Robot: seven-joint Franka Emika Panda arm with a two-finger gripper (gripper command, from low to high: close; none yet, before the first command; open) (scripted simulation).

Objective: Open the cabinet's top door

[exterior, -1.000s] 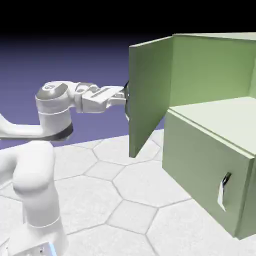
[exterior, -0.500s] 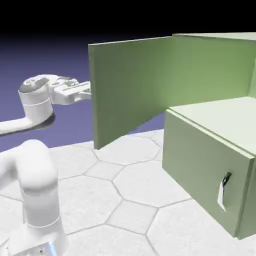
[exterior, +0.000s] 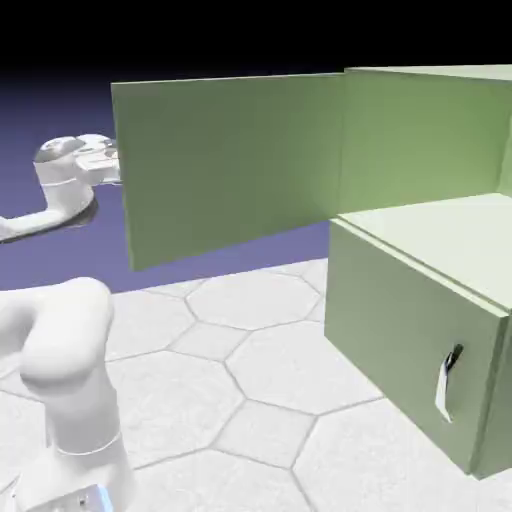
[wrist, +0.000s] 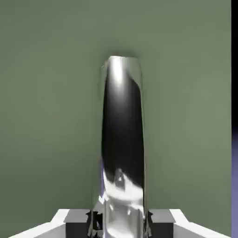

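The large boxy sage-green cabinet (exterior: 430,150) fills the right side of the exterior view, standing on a pale tiled floor before a blue-violet backdrop (exterior: 60,130). Its upper compartment stands open, showing a flat green shelf (exterior: 450,240) inside. The top door (exterior: 225,175), a wide flat sage-green rectangular panel, is swung far out from the cabinet's front, hinged at the cabinet's far left edge and reaching toward the exterior view's left, with its inner face turned to the camera. Below the opening sits the lower sage-green front panel (exterior: 405,350), shut, carrying a short silver-and-black handle (exterior: 447,385) near its right end. The white robot arm (exterior: 65,380) rises from the lower left, its thick rounded links bending up to a wrist that meets the free edge of the top door; the hand itself is hidden behind that edge. In the hand view the door's green face fills nearly the whole picture, and the long, glossy silver-and-black handle of the top door (wrist: 122,139) runs up the middle. The grey two-finger gripper (wrist: 122,222) sits at the bottom edge, its jaws clamped tight against both sides of that handle.
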